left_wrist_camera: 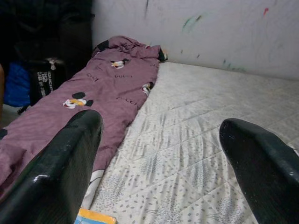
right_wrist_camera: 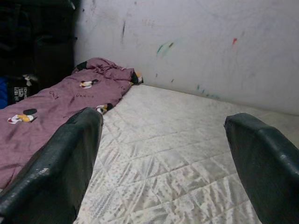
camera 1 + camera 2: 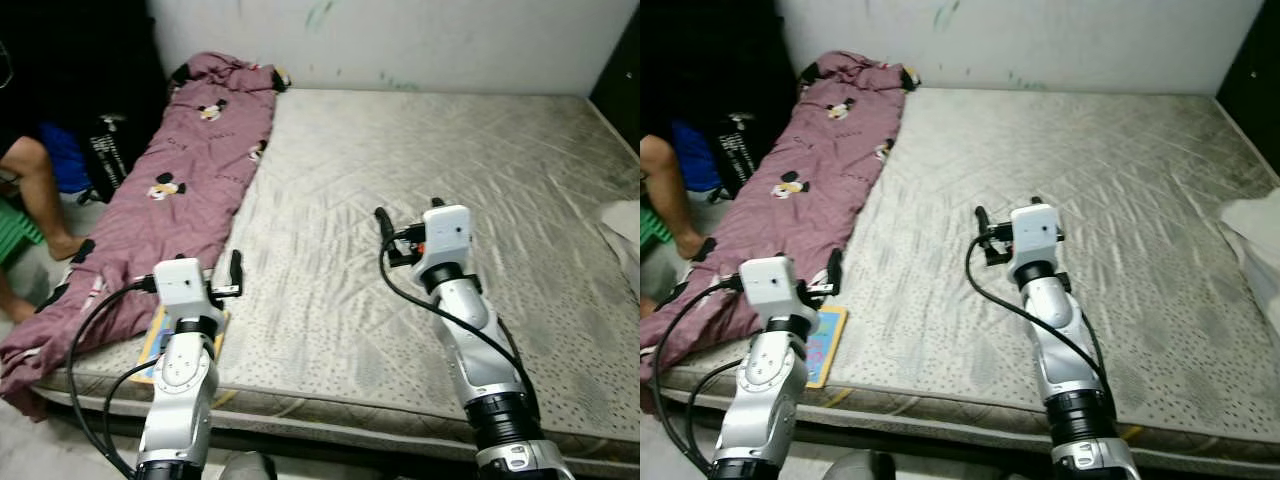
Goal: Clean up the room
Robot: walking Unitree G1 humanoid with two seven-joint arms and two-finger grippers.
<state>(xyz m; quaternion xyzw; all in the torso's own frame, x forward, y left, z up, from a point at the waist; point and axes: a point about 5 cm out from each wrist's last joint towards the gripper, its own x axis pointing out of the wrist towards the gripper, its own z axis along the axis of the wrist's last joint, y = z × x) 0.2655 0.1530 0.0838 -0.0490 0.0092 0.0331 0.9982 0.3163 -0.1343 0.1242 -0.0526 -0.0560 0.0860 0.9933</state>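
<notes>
At the far left of the head view we see a person's leg [image 3: 40, 195] beside a dark bag [image 3: 108, 150]. Next comes a purple blanket [image 3: 175, 190] printed with cartoon mice, stretched along the left edge of the bare mattress [image 3: 420, 190] from the upper left of the frame to the lower left corner. A colourful book [image 3: 825, 345] lies on the mattress at the blanket's near end, partly under our left arm. Our left gripper [image 1: 159, 154] hovers above that corner, jaws spread wide and holding nothing. Toward the centre, our right gripper [image 2: 163, 154] hangs over the mattress, also wide open and empty. At the right edge lies a white cloth [image 3: 625, 235].
</notes>
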